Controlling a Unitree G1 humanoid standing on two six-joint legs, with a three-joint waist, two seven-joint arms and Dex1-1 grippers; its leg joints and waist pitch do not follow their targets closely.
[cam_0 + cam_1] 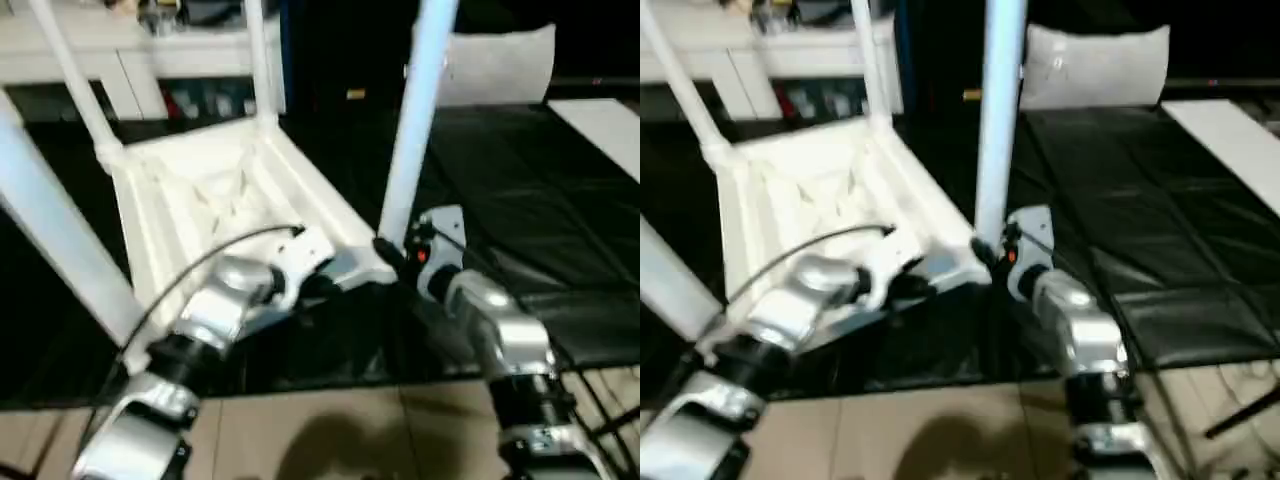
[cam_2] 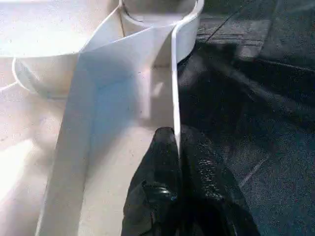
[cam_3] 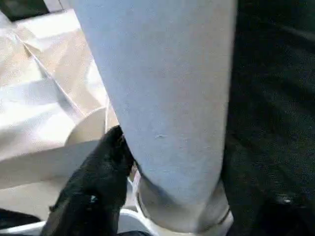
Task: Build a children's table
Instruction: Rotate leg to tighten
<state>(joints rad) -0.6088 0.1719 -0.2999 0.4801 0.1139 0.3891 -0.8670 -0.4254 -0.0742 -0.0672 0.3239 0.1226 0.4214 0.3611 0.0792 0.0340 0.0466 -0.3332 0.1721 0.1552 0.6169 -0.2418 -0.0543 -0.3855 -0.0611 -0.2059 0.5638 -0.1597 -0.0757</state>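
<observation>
The white table top (image 1: 200,195) lies upside down on a black mat, ribbed underside showing. Three white legs (image 1: 70,85) (image 1: 258,60) (image 1: 50,225) stand in its corner sockets. A fourth leg (image 1: 415,120) stands upright at the near right corner, its foot in the round socket (image 3: 182,216). My right gripper (image 1: 393,255) is shut on this leg low down; one black finger (image 3: 98,182) presses its side. My left gripper (image 2: 176,140) is shut on the table top's thin rim wall (image 2: 174,98) just short of that corner socket (image 2: 157,19).
The black mat (image 1: 520,180) stretches to the right, with a white board (image 1: 610,120) on its far edge and a white sheet (image 1: 500,65) behind. A white cabinet (image 1: 130,60) stands at the back left. Tan floor (image 1: 330,430) lies nearest me.
</observation>
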